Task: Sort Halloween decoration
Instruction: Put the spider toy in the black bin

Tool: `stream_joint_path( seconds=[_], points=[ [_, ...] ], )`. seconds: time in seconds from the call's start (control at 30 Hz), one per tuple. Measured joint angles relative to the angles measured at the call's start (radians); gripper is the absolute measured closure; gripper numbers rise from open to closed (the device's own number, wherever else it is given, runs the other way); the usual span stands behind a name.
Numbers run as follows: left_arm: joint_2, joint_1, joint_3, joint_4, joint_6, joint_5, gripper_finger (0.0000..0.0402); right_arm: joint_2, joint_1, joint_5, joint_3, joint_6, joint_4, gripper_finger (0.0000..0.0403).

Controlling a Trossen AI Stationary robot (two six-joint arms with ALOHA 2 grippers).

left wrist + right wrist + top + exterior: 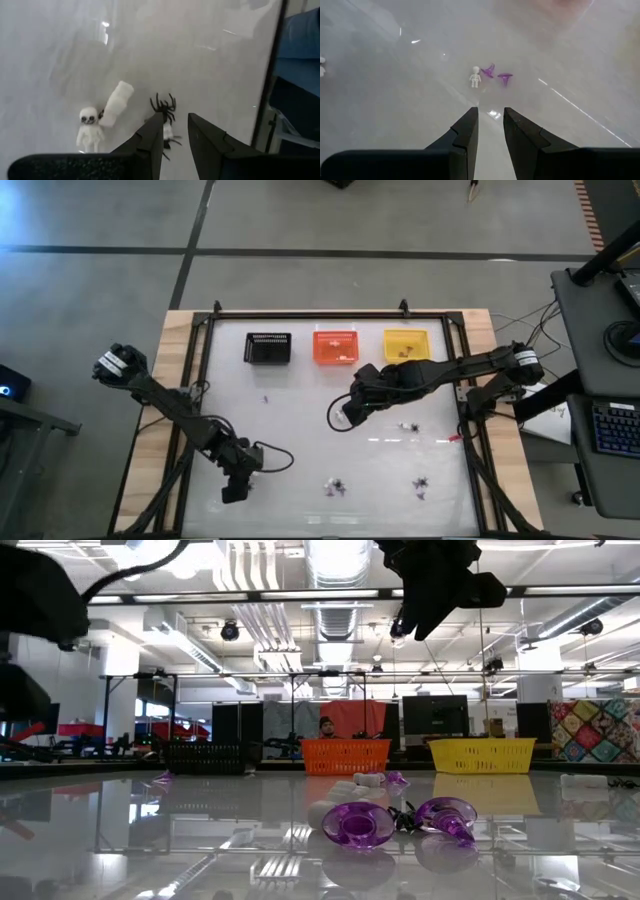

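The Halloween decoration lies scattered on the white table. In the left wrist view a white skeleton (pixel 90 127), a white cylinder (pixel 116 102) and a black spider (pixel 164 106) lie just ahead of my left gripper (pixel 175 129), which is open near the table's front left (pixel 233 490). My right gripper (pixel 340 416) hangs open over the table's middle. Ahead of it (pixel 490 116) lie a small skeleton (pixel 475 76) and two purple pieces (pixel 496 75). More trinkets lie near the front (pixel 335 487) (pixel 420 487) and right of centre (pixel 408 425).
A black basket (pixel 268 348), an orange basket (pixel 336 346) and a yellow basket (pixel 407 345) stand in a row at the table's far side. One purple bit (pixel 266 398) lies alone below the black basket. A dark frame (pixel 330 313) runs around the table.
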Motion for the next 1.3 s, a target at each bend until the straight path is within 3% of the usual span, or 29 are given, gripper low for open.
stream_joint_path(
  seconds=[0.6,0.97,1.13,1.3],
  points=[
    [0.211,-0.008,0.007,0.096,-0.041,0.066,0.0332,0.001,0.043,0.0,0.0,0.0,0.0,0.0319],
    [0.208,-0.01,0.016,0.072,-0.007,0.043,0.0397,0.001,0.045,0.002,0.0,-0.008,0.0,0.0319],
    [0.213,-0.012,0.063,0.031,0.032,0.029,0.0401,0.001,0.045,0.002,0.0,-0.015,0.0,0.0319],
    [0.22,-0.013,0.184,-0.127,0.121,-0.038,0.0401,0.001,0.048,0.009,0.0,-0.019,0.0,0.0319]
  ],
)
